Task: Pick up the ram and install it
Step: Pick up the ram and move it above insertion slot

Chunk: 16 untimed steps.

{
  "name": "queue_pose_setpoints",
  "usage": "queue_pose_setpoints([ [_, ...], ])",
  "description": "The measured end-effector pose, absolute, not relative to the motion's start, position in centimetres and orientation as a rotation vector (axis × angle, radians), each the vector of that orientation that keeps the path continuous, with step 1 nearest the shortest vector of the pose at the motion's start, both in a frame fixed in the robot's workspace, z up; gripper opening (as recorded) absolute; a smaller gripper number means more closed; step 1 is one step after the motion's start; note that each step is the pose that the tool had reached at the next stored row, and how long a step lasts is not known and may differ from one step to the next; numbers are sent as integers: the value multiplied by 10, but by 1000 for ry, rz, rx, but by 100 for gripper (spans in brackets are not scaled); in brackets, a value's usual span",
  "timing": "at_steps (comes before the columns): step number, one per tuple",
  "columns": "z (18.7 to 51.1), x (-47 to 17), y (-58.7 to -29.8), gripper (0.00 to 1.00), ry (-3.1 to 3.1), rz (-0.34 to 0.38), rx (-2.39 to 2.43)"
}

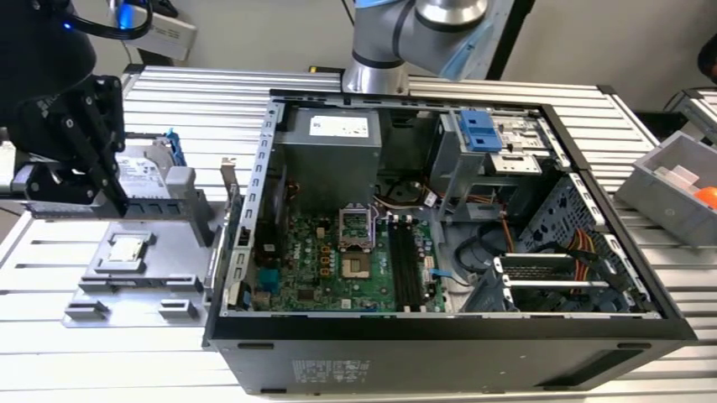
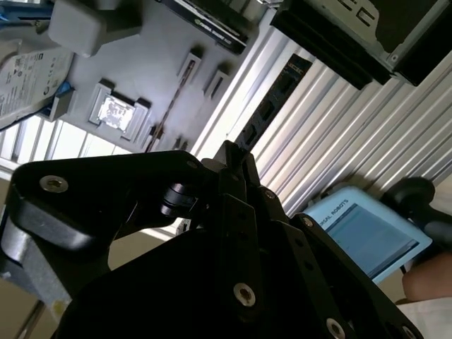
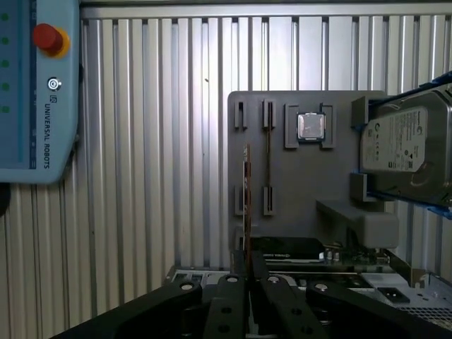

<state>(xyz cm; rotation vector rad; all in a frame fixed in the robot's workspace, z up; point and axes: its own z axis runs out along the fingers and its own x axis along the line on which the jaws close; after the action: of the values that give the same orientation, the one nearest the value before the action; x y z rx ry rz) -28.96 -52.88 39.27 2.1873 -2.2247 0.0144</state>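
The black gripper (image 3: 247,272) stands against a ribbed silver desk (image 3: 155,176), a plain grey tray (image 3: 304,191), the dark ram (image 2: 272,106), a green motherboard (image 1: 325,260) and a blue pendant (image 3: 35,106) with a red button (image 3: 48,37).

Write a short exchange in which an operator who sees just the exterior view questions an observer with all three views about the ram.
Operator: In the exterior view the gripper hangs near the grey tray. Holding anything?
Observer: Yes. In the second wrist view the fingers are shut on the ram, a dark stick reaching past their tips.
Operator: How is it turned?
Observer: In the first wrist view it shows edge-on, as a thin strip.
Operator: Anything else near?
Observer: A blue teach pendant lies on the ribbed table.
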Motion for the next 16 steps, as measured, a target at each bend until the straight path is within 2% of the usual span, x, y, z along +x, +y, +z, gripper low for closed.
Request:
queue_pose_setpoints([
  [16, 393, -272, -529, 0, -2224, 15, 2187],
])
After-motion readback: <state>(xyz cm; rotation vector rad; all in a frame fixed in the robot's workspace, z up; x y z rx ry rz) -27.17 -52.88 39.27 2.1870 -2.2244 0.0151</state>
